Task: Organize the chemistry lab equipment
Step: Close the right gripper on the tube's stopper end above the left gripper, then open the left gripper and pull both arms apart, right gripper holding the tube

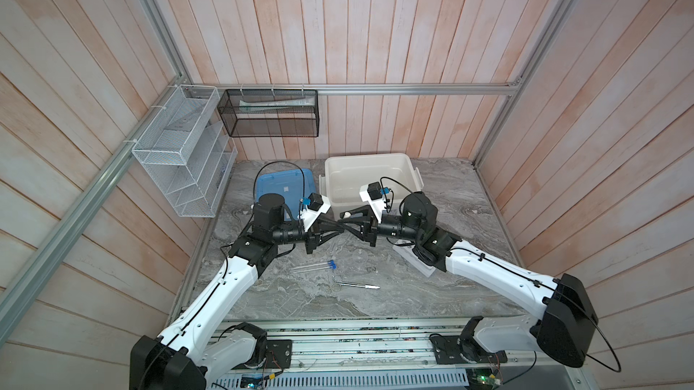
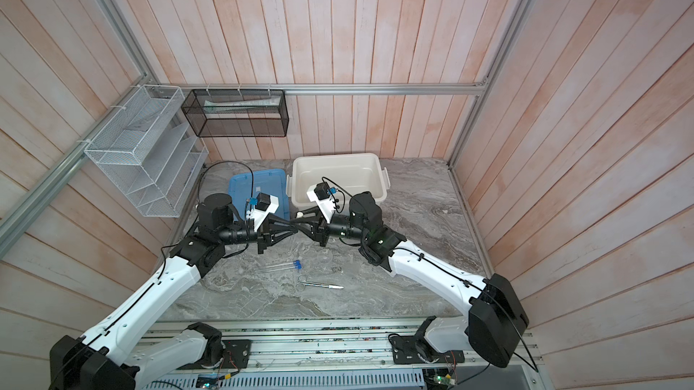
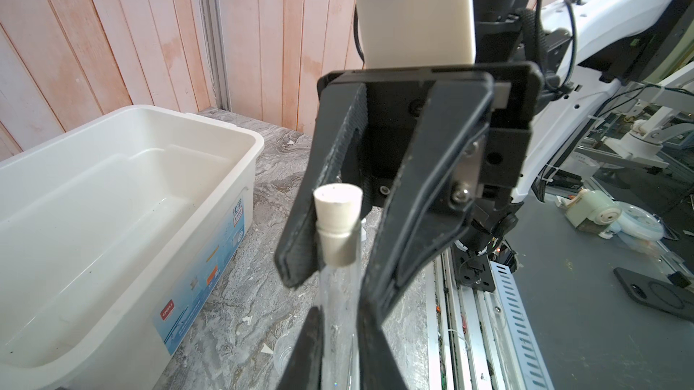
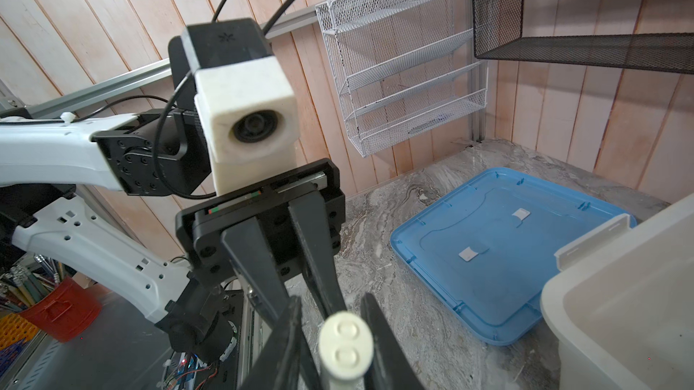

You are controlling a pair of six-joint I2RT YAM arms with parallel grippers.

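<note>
Grips the white-capped tube (image 3: 339, 279) with the left pincer (image 3: 340, 316), nearly closed, aloft over the table (image 1: 469, 275) beside the white tub (image 1: 368, 159). Flanks its cap end closely with the right pincer (image 4: 331, 301); cannot tell whether clamped or just apart. Shows two blue-capped tubes (image 1: 313, 266), scissors (image 1: 337, 282) and pen-like tool (image 1: 362, 286) lying nearer the front, white rack (image 1: 420, 266) under the right arm (image 1: 488, 268).

Both top views look steeply down from high over the near edge of the table (image 1: 375, 305), sharing the whole scene. Beside the white bin (image 1: 368, 172), the left wrist camera (image 4: 248, 121) and right wrist camera (image 1: 374, 192) face each other at close range; both catch the white-stoppered tube (image 3: 338, 211).
</note>
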